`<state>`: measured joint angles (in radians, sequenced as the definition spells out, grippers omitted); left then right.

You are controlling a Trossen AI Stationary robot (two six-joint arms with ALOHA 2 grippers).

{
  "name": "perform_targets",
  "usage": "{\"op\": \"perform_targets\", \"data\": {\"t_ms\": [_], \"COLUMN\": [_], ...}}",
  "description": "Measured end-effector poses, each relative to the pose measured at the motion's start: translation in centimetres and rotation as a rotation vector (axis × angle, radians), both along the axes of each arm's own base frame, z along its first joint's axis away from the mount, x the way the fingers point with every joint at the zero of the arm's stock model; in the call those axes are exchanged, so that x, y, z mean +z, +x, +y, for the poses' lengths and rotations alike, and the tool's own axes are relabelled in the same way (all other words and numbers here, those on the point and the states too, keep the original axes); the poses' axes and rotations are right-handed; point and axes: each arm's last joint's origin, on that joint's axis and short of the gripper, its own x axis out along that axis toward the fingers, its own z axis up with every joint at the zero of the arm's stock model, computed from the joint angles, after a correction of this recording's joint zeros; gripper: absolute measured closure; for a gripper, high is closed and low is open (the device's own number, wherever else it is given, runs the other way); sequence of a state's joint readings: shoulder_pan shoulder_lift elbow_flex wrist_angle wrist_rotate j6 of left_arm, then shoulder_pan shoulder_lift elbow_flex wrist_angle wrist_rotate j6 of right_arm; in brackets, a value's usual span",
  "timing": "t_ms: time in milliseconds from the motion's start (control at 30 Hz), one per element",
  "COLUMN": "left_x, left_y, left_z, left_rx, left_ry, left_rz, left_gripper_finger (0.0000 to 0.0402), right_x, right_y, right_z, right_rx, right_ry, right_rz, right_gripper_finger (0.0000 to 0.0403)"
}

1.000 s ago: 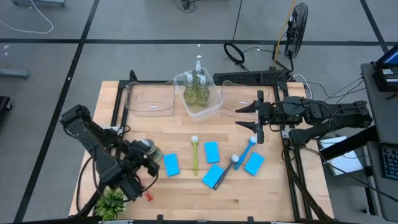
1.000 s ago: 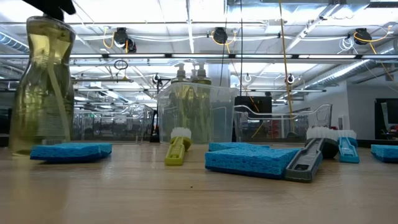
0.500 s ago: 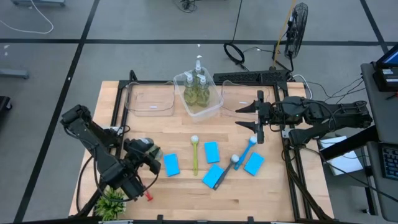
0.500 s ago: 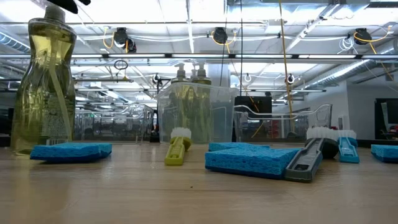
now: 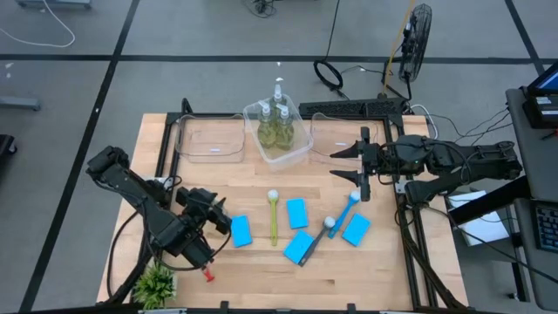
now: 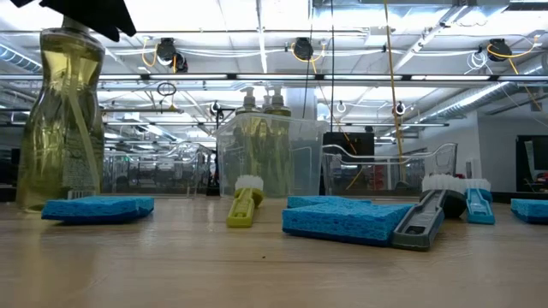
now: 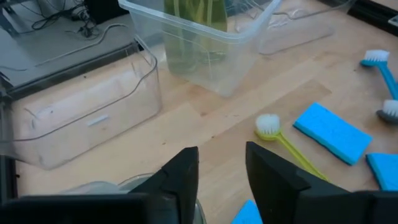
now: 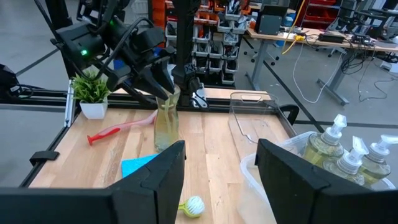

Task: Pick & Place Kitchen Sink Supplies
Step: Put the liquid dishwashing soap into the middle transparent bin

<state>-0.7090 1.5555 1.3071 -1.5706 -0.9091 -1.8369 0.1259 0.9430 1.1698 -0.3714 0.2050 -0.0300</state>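
The pump bottle (image 8: pixel 166 123) of yellow-green liquid stands upright on the bench (image 5: pixel 253 270), at its left front beside a light-blue sponge (image 5: pixel 241 231). Nearly full, it probably carries some weight, and its smooth clear plastic may slip; the narrow neck under the pump looks the surest hold. The left hand (image 8: pixel 163 79) sits there, fingers close about the neck. The right hand (image 5: pixel 362 166) waits apart, part-open and empty.
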Motion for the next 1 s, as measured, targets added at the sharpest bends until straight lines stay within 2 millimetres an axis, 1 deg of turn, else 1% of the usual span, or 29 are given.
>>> {"op": "perform_targets", "data": {"t_ms": [67, 267, 300, 500, 700, 867, 1000], "left_x": [0.0, 0.0, 0.0, 0.1, 1.5, 2.3, 2.5], "left_y": [0.0, 0.0, 0.0, 0.1, 0.1, -0.4, -0.5], "left_z": [0.1, 0.1, 0.1, 0.1, 0.3, 0.7, 0.6], "left_rx": [0.002, 0.002, 0.002, 0.009, -0.033, -0.044, -0.05], "left_ry": [0.001, 0.002, 0.002, 0.011, 0.085, 0.069, 0.058], "left_rz": [0.001, 0.001, 0.001, -0.034, -0.14, -0.135, -0.142], "left_gripper_finger": [0.029, 0.0381, 0.0391, 0.0398, 0.0399, 0.04, 0.04], "right_x": [0.0, 0.0, 0.0, 0.0, 0.0, 0.0, 0.0], "right_y": [0.0, 0.0, 0.0, 0.0, 0.0, 0.0, 0.0], "right_z": [0.0, 0.0, 0.0, 0.0, 0.0, 0.0, 0.0], "right_rx": [0.0, 0.001, 0.001, 0.0, 0.0, -0.001, -0.001], "right_ry": [-0.001, -0.011, -0.012, -0.012, -0.01, -0.01, -0.009], "right_rz": [0.0, 0.001, 0.001, 0.001, 0.001, 0.001, 0.001], "right_gripper_finger": [0.0216, 0.0216, 0.0216, 0.0216, 0.0216, 0.0216, 0.0216]}}
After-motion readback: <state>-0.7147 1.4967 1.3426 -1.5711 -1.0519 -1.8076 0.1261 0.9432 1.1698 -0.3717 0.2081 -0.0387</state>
